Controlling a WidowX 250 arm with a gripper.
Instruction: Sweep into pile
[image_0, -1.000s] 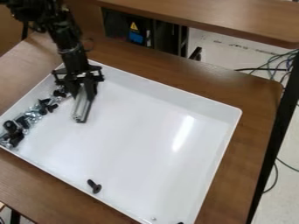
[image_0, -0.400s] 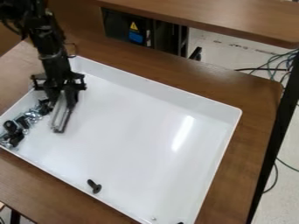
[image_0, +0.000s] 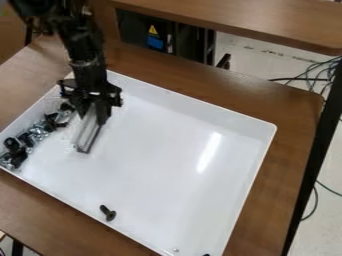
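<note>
Pinching the upper end of a grey, long-edged sweeping tool (image_0: 88, 134), the jaws of the gripper (image_0: 95, 112) are pointing down into the white tray (image_0: 194, 98). The black arm (image_0: 87, 60) is coming in from the upper left of the view, hanging steeply over the tray's back left corner, with the tool slanting down and to the left; whether its lower edge is touching the tray floor, I cannot tell.

Just beside the tool, the pile of mixed hardware (image_0: 30, 137), black and silvery pieces, is lying along the tray's left wall. That wall and the back wall are standing near the gripper, while the right wall is rising well apart from it. Between the tool and that right wall, the white floor is stretching widely. A dark screw (image_0: 107, 213) is lying apart from the pile, near the front wall, and a tiny bit (image_0: 176, 249) is resting by the bottom corner.

The tray is sitting on a brown wooden table (image_0: 294, 100). Beyond it, another tabletop (image_0: 254, 20) is crossing the view, a yellow warning label (image_0: 153, 30) is showing beneath it, and cables (image_0: 324, 70) are trailing over the pale room floor (image_0: 254, 50).
</note>
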